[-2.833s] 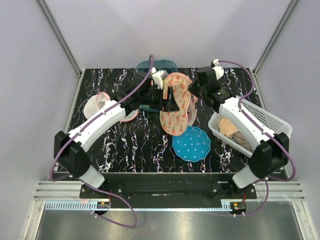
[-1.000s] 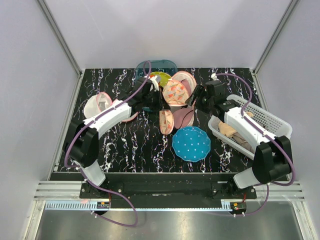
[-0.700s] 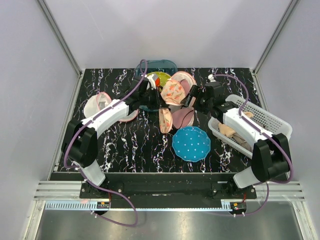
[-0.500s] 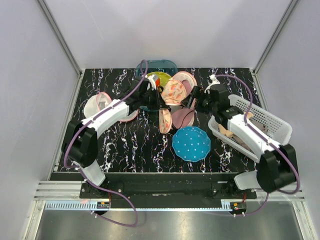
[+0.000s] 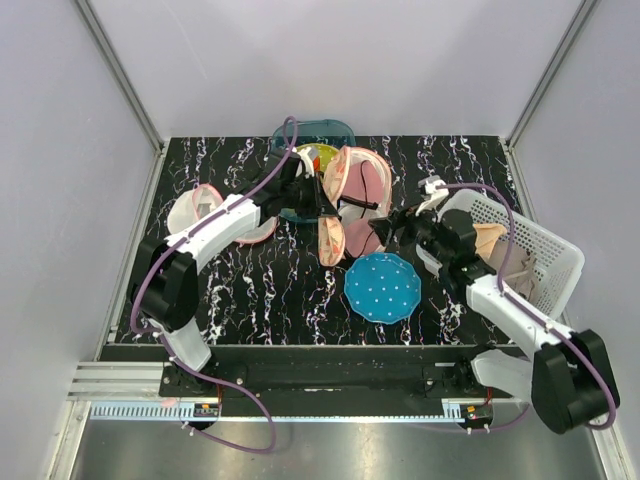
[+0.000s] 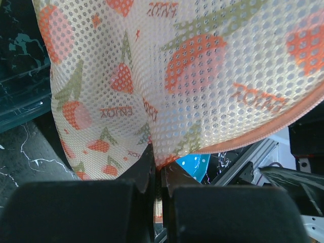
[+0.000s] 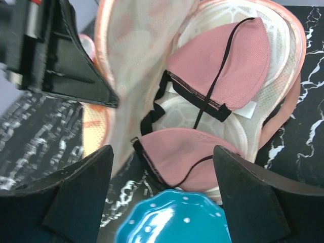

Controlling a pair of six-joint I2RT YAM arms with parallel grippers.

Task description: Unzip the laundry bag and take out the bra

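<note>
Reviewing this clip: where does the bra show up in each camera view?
Top external: bra lies in the opened laundry bag, mid-table, just beyond the blue plate.
Left wrist: not in view; laundry bag mesh fills the frame.
Right wrist: centre frame, pink cups with black straps.
Shared landmark: the blue plate, visible in all three.

Blue plate [image 5: 382, 287] beside white basket [image 5: 548, 262]

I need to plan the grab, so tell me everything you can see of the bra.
The bra is pink fabric with black trim and thin black straps: two cups, a white tag at one edge. It lies uncovered inside the opened laundry bag, resting on its white mesh lining, the lower cup close to the blue plate. Nothing grips it.
</note>
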